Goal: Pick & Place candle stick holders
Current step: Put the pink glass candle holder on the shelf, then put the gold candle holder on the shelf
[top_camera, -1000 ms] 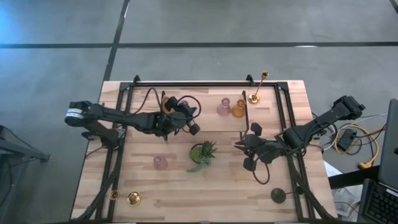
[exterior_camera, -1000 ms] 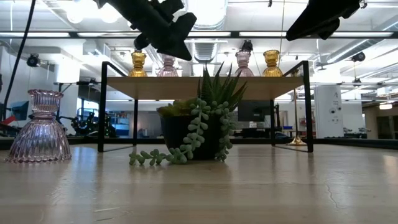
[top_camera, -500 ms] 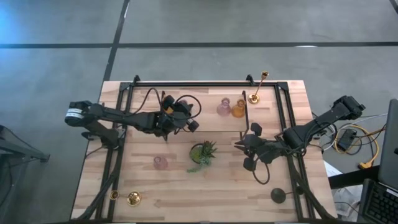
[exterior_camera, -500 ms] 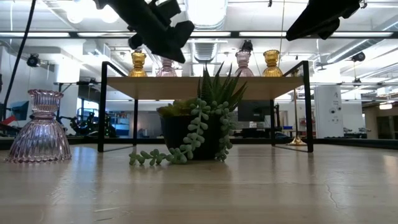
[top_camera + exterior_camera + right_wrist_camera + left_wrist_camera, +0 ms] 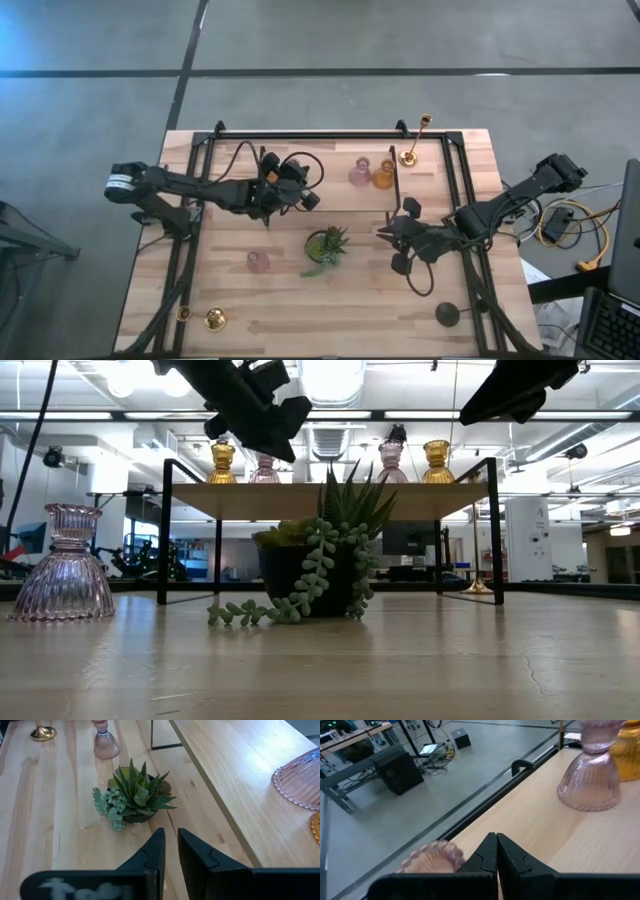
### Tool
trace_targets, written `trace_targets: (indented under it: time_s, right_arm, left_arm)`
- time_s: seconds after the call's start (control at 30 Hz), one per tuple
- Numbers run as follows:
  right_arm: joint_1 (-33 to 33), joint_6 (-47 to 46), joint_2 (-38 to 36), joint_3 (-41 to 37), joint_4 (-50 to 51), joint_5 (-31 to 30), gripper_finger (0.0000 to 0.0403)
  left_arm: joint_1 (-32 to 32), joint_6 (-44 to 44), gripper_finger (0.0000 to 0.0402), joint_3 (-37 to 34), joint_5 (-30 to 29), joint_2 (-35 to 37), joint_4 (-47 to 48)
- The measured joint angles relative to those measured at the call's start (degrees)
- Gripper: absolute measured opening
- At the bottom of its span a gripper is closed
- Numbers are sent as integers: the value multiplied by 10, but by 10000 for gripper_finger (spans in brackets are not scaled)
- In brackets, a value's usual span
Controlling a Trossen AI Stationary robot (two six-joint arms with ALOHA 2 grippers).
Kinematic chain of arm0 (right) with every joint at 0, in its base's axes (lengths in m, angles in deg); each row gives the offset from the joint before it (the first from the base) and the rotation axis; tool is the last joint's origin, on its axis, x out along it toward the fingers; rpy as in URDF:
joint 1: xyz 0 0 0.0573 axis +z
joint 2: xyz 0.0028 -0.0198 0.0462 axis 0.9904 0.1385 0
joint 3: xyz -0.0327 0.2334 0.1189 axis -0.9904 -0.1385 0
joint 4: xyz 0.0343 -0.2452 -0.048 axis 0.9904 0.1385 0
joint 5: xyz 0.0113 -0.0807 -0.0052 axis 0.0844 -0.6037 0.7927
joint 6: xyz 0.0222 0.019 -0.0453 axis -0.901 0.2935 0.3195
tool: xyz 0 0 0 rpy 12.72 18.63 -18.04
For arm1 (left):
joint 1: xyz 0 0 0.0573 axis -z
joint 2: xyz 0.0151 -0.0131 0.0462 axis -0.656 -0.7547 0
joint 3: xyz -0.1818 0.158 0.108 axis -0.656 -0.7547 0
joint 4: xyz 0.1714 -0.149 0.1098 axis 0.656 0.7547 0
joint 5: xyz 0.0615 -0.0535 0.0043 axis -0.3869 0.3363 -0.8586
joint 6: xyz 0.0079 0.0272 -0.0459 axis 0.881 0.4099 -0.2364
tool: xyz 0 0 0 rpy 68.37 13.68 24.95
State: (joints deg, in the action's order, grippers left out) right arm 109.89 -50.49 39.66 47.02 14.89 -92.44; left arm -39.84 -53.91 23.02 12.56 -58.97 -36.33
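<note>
My left gripper (image 5: 308, 198) is shut and hovers over the left part of the raised wooden shelf (image 5: 335, 200). A pink glass holder (image 5: 431, 860) stands on the shelf close beside and below its fingers. An amber holder (image 5: 222, 461) stands on the shelf to the left. A second pink holder (image 5: 360, 172) and a second amber one (image 5: 384, 176) stand on the shelf's right part. A third pink holder (image 5: 258, 261) stands on the table. My right gripper (image 5: 388, 233) waits right of the plant, its fingers a narrow gap apart (image 5: 170, 845).
A small potted spiky plant (image 5: 326, 247) stands mid-table in front of the shelf. A gold stick holder (image 5: 414, 142) stands at the far right. Another gold one (image 5: 214, 319) stands at the near left, and a black one (image 5: 447, 314) at the near right. The shelf's black frame legs (image 5: 164, 530) stand on the table.
My left gripper has drawn back a little over the shelf, toward the table's far-left, and has kept its height above the pink holder. That holder has shifted slightly left; the others have stayed where they were.
</note>
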Motion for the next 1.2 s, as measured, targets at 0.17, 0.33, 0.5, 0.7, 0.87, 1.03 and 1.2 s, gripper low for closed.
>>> trace_targets:
  time_s: [0.17, 0.33, 0.5, 0.7, 0.87, 1.03, 1.2]
  right_arm:
    - [0, 0, 0, 0, 0, 0, 43]
    - [0, 0, 0, 0, -1, 0, 43]
    - [0, 0, 0, 0, -1, 0, 43]
    - [0, 0, 0, 0, -1, 0, 43]
    - [0, 0, 0, 0, -2, 0, 43]
    - [0, 0, 0, 0, -2, 19, 43]
    - [0, 0, 0, 0, -2, 30, 43]
  left_arm:
    - [6, 30, 0, 25, 44, 10, -13]
    - [23, 90, 0, 54, 49, 30, -27]
    - [42, 151, 0, 66, 51, 67, -31]
    - [47, 195, 0, 62, 49, 119, -19]
    - [48, 210, 0, 62, 39, 163, 12]
    - [56, 187, 0, 62, 21, 213, 91]
    - [77, 140, 0, 50, 21, 252, 166]
